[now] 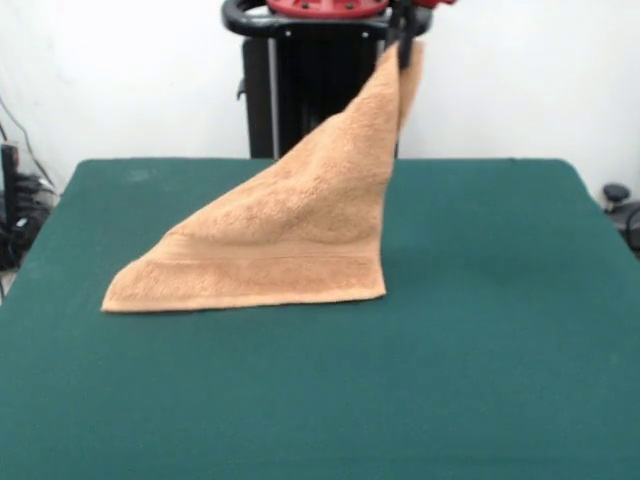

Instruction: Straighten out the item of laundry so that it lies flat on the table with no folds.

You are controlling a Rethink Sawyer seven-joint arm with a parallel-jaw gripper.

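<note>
Hanging by one raised corner, the towel (pixel 290 235) forms a tall triangle above the table (pixel 470 340). Its lower edge, marked by a woven border band, rests on the green cloth left of centre, running from a pointed corner at the left to a squarer corner near the middle. The peak rises at the top of the front view, where the gripper (pixel 405 40) is clamped on the towel's corner, a short flap hanging just behind it. Behind the peak stands the black pedestal (pixel 310 90), with red arm parts (pixel 325 8) above it.
</note>
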